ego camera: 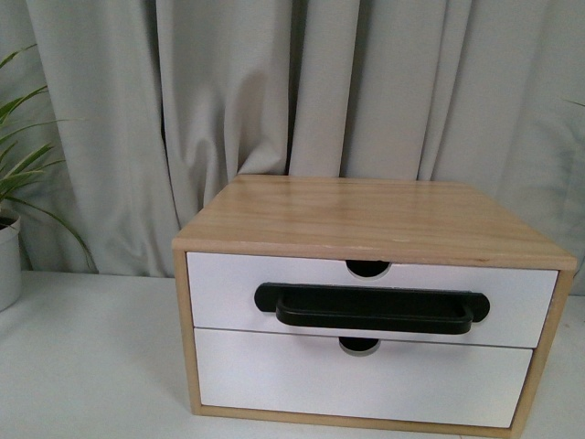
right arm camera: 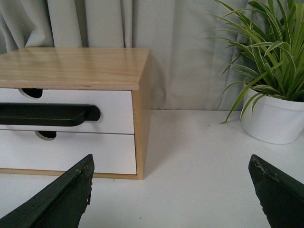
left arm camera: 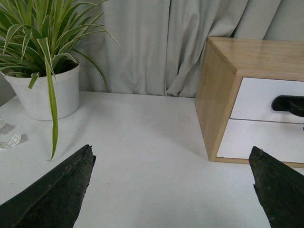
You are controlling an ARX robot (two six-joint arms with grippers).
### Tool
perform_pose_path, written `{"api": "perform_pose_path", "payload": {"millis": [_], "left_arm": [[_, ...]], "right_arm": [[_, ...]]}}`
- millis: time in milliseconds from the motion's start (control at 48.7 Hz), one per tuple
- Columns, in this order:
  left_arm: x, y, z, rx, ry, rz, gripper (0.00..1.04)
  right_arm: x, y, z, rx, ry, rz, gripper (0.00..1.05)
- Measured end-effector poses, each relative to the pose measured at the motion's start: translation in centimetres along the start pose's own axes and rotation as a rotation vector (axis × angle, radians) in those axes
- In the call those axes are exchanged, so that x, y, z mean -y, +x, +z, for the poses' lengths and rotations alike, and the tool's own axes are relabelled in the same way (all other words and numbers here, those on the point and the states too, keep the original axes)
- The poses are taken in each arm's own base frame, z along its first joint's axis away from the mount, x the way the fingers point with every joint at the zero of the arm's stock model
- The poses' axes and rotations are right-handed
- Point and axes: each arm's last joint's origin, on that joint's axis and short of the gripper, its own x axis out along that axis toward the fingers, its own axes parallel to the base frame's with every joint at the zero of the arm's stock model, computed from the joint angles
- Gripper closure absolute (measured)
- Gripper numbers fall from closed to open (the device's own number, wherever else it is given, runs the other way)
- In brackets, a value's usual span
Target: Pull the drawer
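The drawer [ego camera: 228, 288] is the upper one of a light wood cabinet [ego camera: 366, 215]. Its white front carries a long black bar handle [ego camera: 371, 307] under a half-round notch [ego camera: 367, 268], and it sits shut, flush with the cabinet. The same drawer [left arm camera: 259, 99] shows in the left wrist view, and its handle [right arm camera: 47, 114] in the right wrist view. My left gripper [left arm camera: 172, 154] is open over bare table, short of the cabinet's left corner. My right gripper [right arm camera: 171, 164] is open too, off the cabinet's right corner. Neither arm shows in the front view.
A plain white drawer front [ego camera: 366, 380] without a handle lies below the task drawer. A potted plant [left arm camera: 45, 90] stands on the white table [left arm camera: 142, 142] left of the cabinet, another potted plant [right arm camera: 273, 118] to its right. Grey curtains [ego camera: 274, 91] hang behind.
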Motion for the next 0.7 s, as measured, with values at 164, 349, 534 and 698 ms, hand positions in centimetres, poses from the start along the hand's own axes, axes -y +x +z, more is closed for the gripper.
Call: {"api": "perform_pose_path", "payload": {"millis": [164, 349, 534, 698], "left_arm": [[0.0, 0.0, 0.0, 0.000, 0.000, 0.000, 0.06], [0.0, 0.0, 0.0, 0.000, 0.000, 0.000, 0.06], [1.2, 0.3, 0.3, -0.064, 0.047, -0.275, 0.06], [2.9, 1.7, 2.6, -0.031, 0.275, -0.523, 0.06]], "right_arm": [[0.0, 0.0, 0.0, 0.000, 0.000, 0.000, 0.09], [0.0, 0.0, 0.0, 0.000, 0.000, 0.000, 0.09], [0.5, 0.4, -0.1, -0.156, 0.082, 0.278, 0.09], [0.8, 1.8, 2.4, -0.196, -0.138, 0.385, 0.09]]}}
